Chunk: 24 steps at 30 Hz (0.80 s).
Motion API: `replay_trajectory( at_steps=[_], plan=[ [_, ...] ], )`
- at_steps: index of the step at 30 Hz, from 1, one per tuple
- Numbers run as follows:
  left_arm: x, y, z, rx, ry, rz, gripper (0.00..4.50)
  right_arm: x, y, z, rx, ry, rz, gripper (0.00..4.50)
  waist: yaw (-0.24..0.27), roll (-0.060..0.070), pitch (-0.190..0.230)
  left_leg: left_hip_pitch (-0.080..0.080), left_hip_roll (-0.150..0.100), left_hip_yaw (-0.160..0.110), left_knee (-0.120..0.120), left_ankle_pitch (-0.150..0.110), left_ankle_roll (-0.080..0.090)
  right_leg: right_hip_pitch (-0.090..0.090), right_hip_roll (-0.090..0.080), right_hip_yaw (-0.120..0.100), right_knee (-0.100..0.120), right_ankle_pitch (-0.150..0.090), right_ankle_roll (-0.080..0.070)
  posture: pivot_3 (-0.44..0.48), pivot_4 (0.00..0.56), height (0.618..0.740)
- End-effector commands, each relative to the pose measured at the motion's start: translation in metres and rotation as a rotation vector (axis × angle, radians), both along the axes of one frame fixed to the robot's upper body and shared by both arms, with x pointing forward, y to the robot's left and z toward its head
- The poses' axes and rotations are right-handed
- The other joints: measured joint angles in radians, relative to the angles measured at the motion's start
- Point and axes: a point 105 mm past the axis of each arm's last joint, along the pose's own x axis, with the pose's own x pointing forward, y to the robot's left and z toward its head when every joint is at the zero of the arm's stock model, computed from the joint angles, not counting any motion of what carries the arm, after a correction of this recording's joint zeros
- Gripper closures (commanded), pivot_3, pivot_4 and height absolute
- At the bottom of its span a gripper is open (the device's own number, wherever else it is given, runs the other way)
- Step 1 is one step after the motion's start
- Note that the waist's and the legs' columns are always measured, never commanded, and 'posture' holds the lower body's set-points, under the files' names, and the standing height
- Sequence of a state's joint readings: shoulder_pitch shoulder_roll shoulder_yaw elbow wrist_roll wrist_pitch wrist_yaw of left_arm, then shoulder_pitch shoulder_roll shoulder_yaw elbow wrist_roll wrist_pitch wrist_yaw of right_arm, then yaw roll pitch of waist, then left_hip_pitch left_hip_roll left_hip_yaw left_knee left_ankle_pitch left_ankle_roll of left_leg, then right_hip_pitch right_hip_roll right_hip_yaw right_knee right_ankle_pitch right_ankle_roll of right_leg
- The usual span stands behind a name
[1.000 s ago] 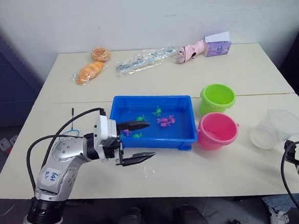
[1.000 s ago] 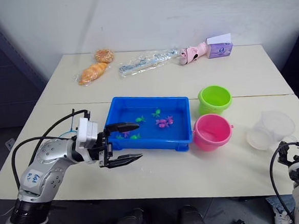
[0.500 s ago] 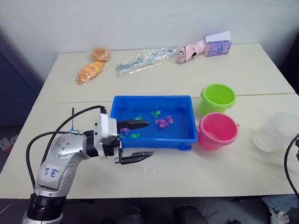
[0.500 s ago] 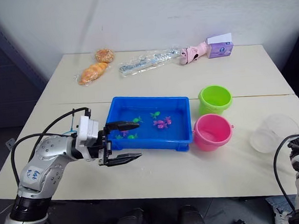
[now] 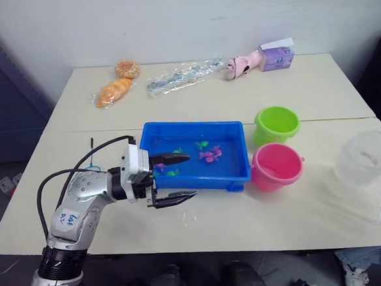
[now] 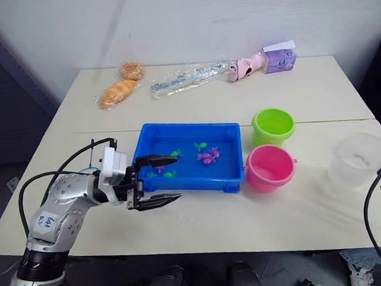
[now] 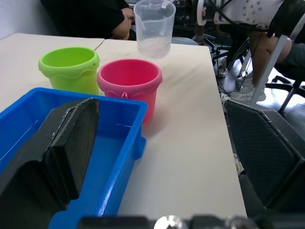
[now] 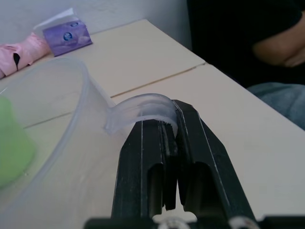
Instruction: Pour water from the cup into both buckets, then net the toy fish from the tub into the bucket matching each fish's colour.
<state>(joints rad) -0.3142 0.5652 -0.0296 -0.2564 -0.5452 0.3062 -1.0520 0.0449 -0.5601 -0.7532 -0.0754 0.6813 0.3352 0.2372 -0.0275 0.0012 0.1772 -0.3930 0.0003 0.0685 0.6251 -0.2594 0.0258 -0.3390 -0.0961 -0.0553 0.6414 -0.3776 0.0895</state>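
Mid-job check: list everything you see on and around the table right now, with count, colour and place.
Tub: one, blue, table centre.
Toy fish: several, green and pink, in the tub.
Green bucket: one, lime, right of the tub.
Pink bucket: one, in front of the green one.
Cup: one, clear, held near the table's right edge.
Bread: two pieces, orange-brown, far left.
Clear bag: one, far middle.
Pink soft item and purple pack: far right.
Person: dark clothes, beyond the right edge.
Left claw: open, at the tub's near-left corner.
Right claw: shut on the cup's handle.
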Motion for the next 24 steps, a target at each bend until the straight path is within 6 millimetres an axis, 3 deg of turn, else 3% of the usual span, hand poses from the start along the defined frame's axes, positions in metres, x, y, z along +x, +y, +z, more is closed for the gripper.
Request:
replay_trajectory(
  at_steps=[1, 5, 10, 16, 24],
  plan=[
    [-0.001, -0.003, 0.006, -0.015, -0.024, -0.028, 0.00, -0.003, 0.013, 0.043, -0.095, -0.042, 0.008, 4.44, 0.002, 0.000, 0.000, 0.000, 0.000, 0.000, 0.000, 0.000, 0.000, 0.000, 0.000, 0.000, 0.000, 0.000, 0.000, 0.000, 0.150, 0.740],
    [0.002, -0.008, 0.007, -0.035, -0.016, -0.042, 0.00, -0.001, 0.033, 0.066, -0.227, -0.022, 0.026, 4.44, 0.005, 0.000, 0.000, -0.001, 0.000, 0.000, 0.000, 0.000, 0.000, -0.001, 0.000, 0.000, 0.000, 0.000, 0.000, 0.000, 0.150, 0.740],
    [0.007, -0.012, 0.007, -0.049, -0.018, -0.050, 0.00, 0.004, 0.054, 0.080, -0.391, -0.010, 0.065, 4.44, 0.009, -0.001, 0.001, -0.003, 0.000, 0.000, 0.000, 0.001, -0.001, -0.002, 0.000, 0.000, -0.002, 0.000, 0.000, 0.000, 0.150, 0.740],
    [0.011, -0.019, 0.010, -0.079, -0.015, -0.058, 0.00, 0.011, 0.077, 0.081, -0.660, 0.035, 0.132, 4.44, 0.020, -0.001, 0.001, -0.004, 0.000, 0.000, 0.001, 0.001, -0.002, -0.002, 0.001, -0.001, -0.003, 0.000, 0.001, 0.000, 0.150, 0.740],
    [0.013, -0.022, 0.010, -0.084, -0.021, -0.061, 0.00, 0.020, 0.096, 0.077, -0.813, 0.038, 0.186, 4.44, 0.027, -0.002, 0.002, -0.005, 0.000, 0.000, 0.002, 0.001, -0.002, -0.003, 0.001, -0.001, -0.003, 0.000, 0.001, 0.000, 0.150, 0.740]
  ],
)
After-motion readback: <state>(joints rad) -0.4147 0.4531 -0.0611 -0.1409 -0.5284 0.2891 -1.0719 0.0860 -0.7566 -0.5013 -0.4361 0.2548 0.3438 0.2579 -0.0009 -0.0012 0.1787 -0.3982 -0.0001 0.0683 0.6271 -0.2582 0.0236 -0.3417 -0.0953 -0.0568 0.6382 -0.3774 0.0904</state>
